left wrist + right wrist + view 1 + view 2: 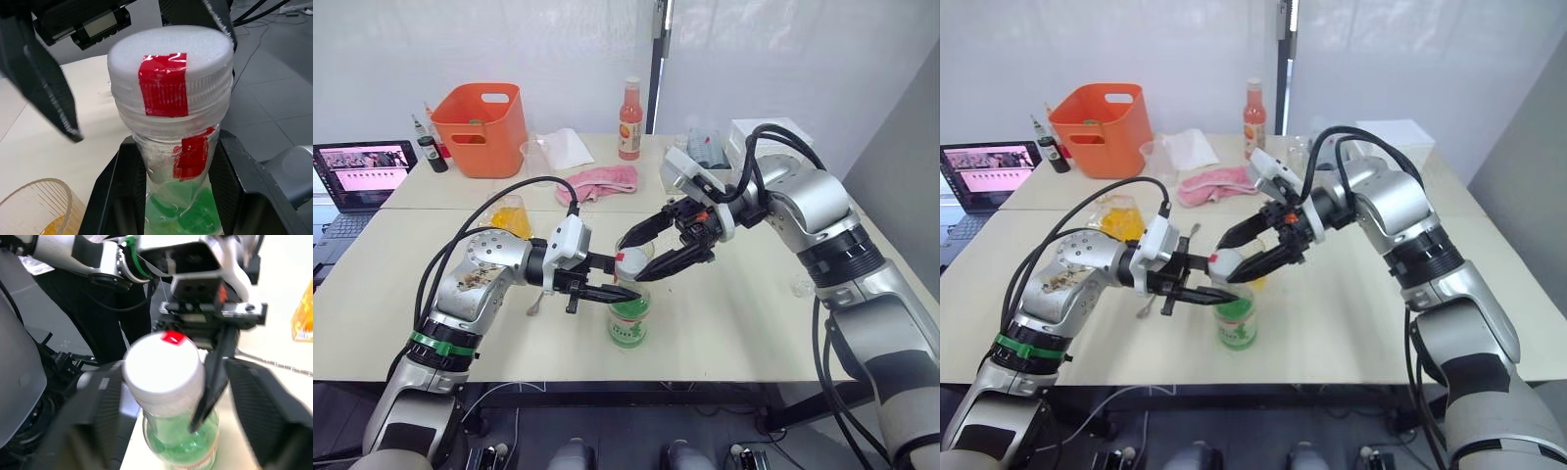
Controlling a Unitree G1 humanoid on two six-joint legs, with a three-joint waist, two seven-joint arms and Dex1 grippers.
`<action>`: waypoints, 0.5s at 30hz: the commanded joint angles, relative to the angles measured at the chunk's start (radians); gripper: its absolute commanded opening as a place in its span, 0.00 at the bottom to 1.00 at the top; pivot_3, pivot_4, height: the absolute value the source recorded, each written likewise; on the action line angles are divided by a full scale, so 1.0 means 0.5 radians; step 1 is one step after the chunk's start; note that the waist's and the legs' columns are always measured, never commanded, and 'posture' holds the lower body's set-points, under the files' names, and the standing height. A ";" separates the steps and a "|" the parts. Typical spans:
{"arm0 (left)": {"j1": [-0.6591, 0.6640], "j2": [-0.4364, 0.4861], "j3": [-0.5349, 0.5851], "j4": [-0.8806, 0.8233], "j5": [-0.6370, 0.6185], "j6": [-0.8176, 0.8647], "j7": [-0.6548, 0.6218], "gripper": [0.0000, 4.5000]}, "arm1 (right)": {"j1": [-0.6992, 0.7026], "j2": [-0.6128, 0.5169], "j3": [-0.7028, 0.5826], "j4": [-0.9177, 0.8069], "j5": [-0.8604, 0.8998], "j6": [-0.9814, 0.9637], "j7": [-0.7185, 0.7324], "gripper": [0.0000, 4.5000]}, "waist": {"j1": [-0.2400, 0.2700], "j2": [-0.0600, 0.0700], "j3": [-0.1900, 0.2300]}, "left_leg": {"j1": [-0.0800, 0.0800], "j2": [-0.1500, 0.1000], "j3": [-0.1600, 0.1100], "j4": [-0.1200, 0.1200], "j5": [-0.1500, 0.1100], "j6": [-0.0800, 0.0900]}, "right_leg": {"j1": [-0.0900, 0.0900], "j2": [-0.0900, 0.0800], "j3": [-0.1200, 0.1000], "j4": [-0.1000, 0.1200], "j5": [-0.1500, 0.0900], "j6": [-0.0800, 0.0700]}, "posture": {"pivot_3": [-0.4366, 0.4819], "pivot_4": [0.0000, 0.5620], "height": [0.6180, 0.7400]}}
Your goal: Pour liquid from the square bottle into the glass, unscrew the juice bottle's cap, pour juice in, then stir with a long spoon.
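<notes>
The juice bottle (pixel 628 315), clear with a green-and-white label, stands upright near the table's front middle. My left gripper (pixel 613 291) is shut on its neck just below the white cap (pixel 170 46), which carries a red mark. My right gripper (pixel 644 251) hangs open with one finger on each side of the cap, and small gaps show in the right wrist view. Behind the juice bottle stands the glass (pixel 22 208) with yellow-orange liquid in its bottom. Further back on the left is the square bottle (pixel 512 217). The long spoon (pixel 535 305) lies on the table under my left arm.
Along the back of the table stand an orange basket (pixel 484 125), a clear beaker (pixel 538 154), a pink cloth (pixel 603 181), a slim orange-red bottle (pixel 629 117) and a white box (pixel 770 132). A laptop (pixel 360 172) and small dark bottles (pixel 431 147) are at the far left.
</notes>
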 commanded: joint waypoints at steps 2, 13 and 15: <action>0.008 0.030 -0.014 0.023 0.070 0.036 0.014 0.31 | 0.022 -0.051 -0.231 -0.217 0.155 0.166 0.071 1.00 | 0.001 0.000 0.000 | -0.001 0.000 0.000 0.000 0.000 0.000 | -0.001 0.000 0.000 0.000 0.000 0.000 | 0.48 0.27 0.79; 0.002 0.014 -0.016 0.047 0.082 0.016 0.022 0.31 | 0.615 -0.056 -0.742 -1.342 0.195 0.640 -1.030 1.00 | 0.012 0.000 0.000 | -0.002 0.000 -0.002 -0.001 0.000 0.000 | -0.001 -0.001 -0.001 0.000 0.000 0.000 | 0.48 0.27 0.79; 0.001 0.009 -0.017 0.050 0.083 0.015 0.021 0.31 | 0.709 -0.013 -0.823 -1.515 0.236 0.754 -1.240 1.00 | 0.013 0.000 0.000 | -0.004 -0.001 -0.001 -0.001 0.000 0.000 | -0.003 -0.003 -0.001 0.000 0.000 0.000 | 0.48 0.27 0.79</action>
